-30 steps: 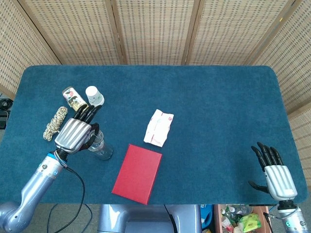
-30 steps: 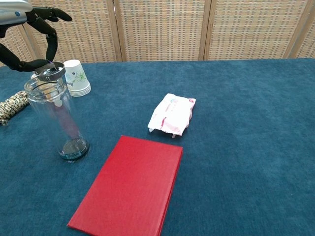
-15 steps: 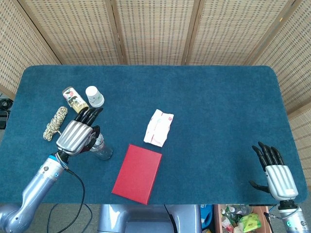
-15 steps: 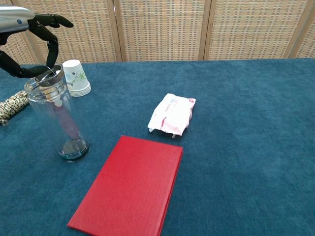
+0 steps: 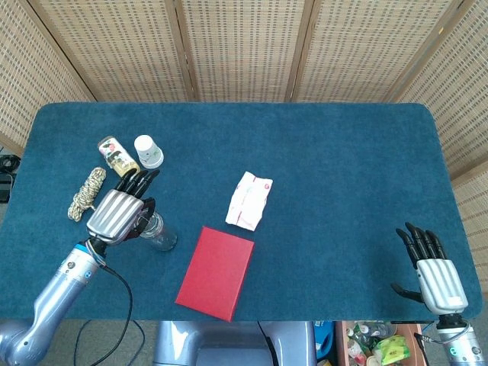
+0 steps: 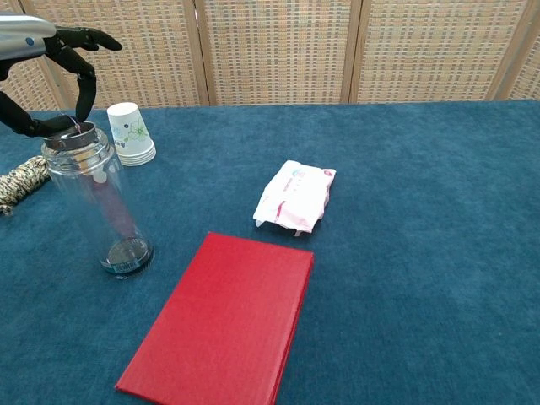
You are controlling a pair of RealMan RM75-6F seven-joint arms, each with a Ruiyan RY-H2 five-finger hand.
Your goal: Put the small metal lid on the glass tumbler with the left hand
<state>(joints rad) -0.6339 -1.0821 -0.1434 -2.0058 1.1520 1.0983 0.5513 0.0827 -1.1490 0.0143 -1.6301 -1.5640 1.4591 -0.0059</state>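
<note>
The glass tumbler (image 6: 97, 207) stands upright at the near left of the table, also visible as the tumbler (image 5: 161, 235) in the head view. The small metal lid (image 6: 72, 138) lies level on its mouth. My left hand (image 6: 52, 72) hovers over the tumbler and pinches the lid between the thumb and a fingertip (image 6: 80, 114). From above, the left hand (image 5: 117, 211) hides the tumbler's top and the lid. My right hand (image 5: 431, 271) hovers near the front right edge of the table, fingers apart and holding nothing.
A stack of paper cups (image 6: 129, 133) stands just behind the tumbler. A rope coil (image 5: 86, 192) and a small bottle (image 5: 117, 155) lie to the left. A red book (image 6: 224, 316) lies in front, with a tissue packet (image 6: 295, 196) mid-table.
The left hand has lowered the lid from a tilted spot above the tumbler until it sits flat on the mouth. The right hand has not moved.
</note>
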